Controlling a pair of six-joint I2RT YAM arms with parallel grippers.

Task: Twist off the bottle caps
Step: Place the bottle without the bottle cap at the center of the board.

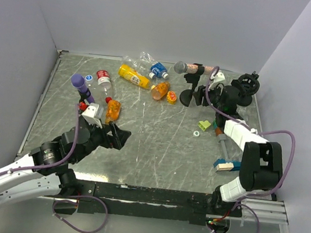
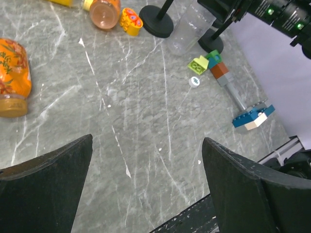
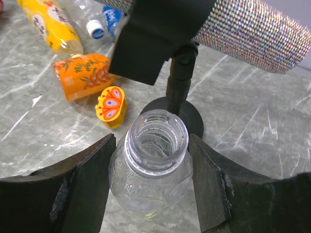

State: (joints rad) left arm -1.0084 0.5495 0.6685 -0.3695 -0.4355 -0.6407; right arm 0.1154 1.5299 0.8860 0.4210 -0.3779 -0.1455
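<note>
1. At the near left of the bench [image 1: 157,151], the left gripper [image 2: 146,145] hovers over bare surface with its jaws wide apart and nothing between them.
2. Just beyond it, towards the left edge, a stubby orange bottle [image 1: 112,110] lies on its side with no cap in view. It looks light and thin-walled, and it would probably roll. The best hold is likely one gripper around the mid-body while the other pinches the rim of any cap.
3. At mid-depth on the right half, the right gripper [image 3: 153,145] is clamped on the shoulder of an uncapped clear bottle [image 3: 155,187]. The bottle is held roughly upright, just beside the round foot of the grey-headed microphone [image 1: 182,67]. Its mouth is open, and I cannot tell whether its base rests on the bench. The clear wall probably dents under a squeeze, so the stiffer neck ring is the safer hold.
4. Near the far edge, a red-labelled clear bottle [image 1: 104,82], a yellow bottle [image 1: 133,76] and a blue-capped clear bottle [image 1: 158,69] lie on their sides.
5. These three look light, with slick labels. Each would likely spin unless its body is pinned, and the small caps need a firm pinch at the rim.
</note>
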